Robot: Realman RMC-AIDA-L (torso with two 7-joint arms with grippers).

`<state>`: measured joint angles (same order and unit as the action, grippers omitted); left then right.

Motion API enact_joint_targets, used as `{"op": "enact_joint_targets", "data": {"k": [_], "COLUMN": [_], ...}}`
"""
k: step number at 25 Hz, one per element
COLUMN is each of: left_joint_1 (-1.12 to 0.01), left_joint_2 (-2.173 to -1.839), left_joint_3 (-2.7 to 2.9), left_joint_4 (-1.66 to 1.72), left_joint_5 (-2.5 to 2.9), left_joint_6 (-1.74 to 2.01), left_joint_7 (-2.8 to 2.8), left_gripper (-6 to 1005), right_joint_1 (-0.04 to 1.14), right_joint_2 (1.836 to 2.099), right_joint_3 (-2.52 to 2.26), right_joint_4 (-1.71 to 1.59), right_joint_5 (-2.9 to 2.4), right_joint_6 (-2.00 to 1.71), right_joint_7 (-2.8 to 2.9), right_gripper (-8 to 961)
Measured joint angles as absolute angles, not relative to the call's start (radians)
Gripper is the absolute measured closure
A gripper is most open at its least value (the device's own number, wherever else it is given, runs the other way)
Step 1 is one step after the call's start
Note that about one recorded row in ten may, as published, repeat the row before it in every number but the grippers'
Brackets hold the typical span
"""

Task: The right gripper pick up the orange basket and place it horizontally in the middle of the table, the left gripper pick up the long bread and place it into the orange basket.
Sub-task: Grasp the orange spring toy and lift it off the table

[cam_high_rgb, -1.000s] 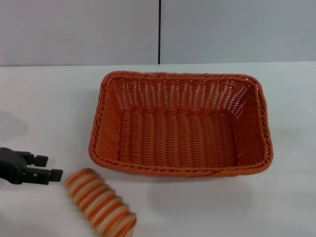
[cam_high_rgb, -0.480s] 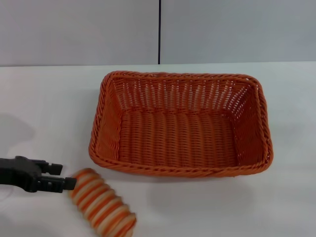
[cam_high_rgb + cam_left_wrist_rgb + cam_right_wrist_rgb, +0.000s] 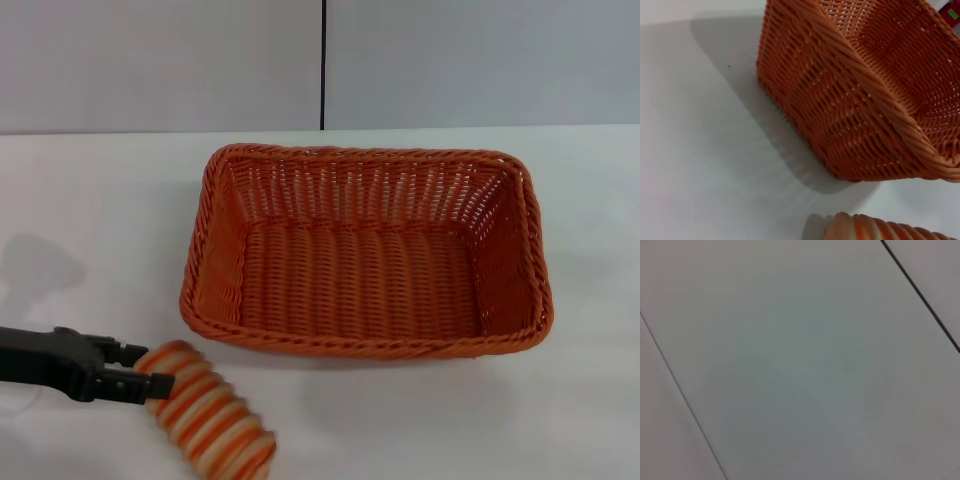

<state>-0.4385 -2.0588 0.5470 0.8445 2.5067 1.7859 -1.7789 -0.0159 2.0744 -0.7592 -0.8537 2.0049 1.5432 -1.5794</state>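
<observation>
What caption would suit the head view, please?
Left gripper open at the long bread, beside the empty orange basket.

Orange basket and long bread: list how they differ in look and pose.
The orange basket is plain orange openwork wicker; the long bread is solid, ridged, striped orange and cream. The basket is far larger. The basket lies square across the table; the bread lies diagonally in front of its left corner. Both rest on the table.

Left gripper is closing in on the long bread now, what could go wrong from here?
1. The left gripper, fingers open, meets only the long bread at its end nearest the orange basket; an end-on grip may slip or tilt the loaf.
2. The loaf is round and ridged, so a nudge could roll it along the table.
3. The basket's near rim is close; lifting too low may catch it.
</observation>
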Motion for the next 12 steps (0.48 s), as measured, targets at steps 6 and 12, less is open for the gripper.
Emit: {"op": "enact_joint_targets", "data": {"k": [6, 12], "left_joint_1": [-0.441, -0.446], "left_joint_2": [-2.060, -2.060], "left_joint_3": [0.549, 0.547], "left_joint_4": [0.823, 0.810], "left_joint_5": [2.507, 2.506], "left_joint_6": [1.757, 1.736], "left_joint_7": [-1.773, -1.767], "left_gripper": [231, 234], "right_joint_1": [-0.011, -0.008], "right_joint_2": [2.074, 2.074], "right_joint_3": [-0.746, -0.744], "right_joint_4": [-0.836, -0.832], "right_joint_5": [1.988, 1.986], "right_joint_6": [1.543, 1.543], "right_joint_7": [-1.580, -1.581], "right_gripper": [347, 347]}}
